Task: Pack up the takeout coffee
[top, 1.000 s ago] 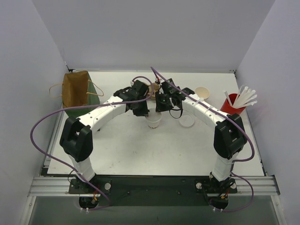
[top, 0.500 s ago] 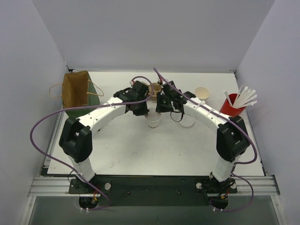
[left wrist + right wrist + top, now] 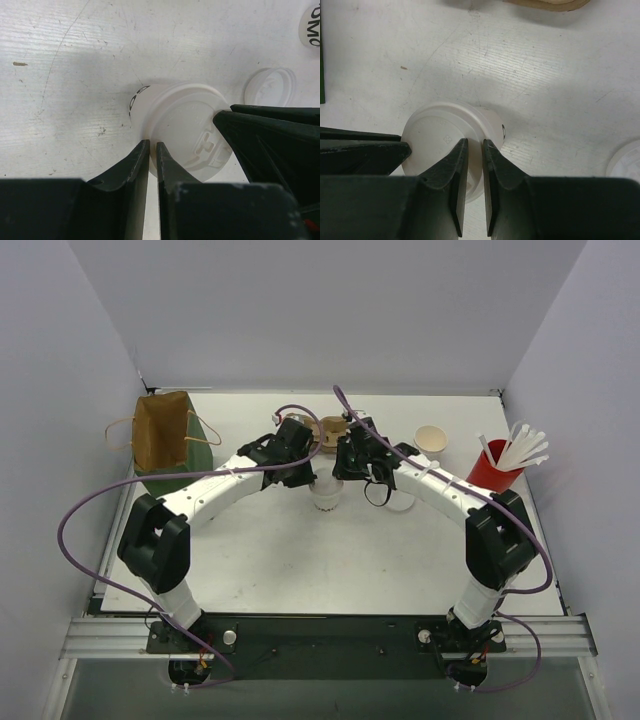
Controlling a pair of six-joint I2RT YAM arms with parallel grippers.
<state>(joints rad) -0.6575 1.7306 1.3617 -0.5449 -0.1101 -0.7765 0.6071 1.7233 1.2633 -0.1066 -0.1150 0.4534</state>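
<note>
Dark print is showing on the takeout coffee cup's side and a second cup, too partial to read.

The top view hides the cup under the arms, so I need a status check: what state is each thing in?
takeout coffee: upright, lid on.
left tool: nearly shut, over the lid's rim.
right tool: nearly shut, over the lid.
paper bag: open.
red cup: upright, holding straws.
</note>
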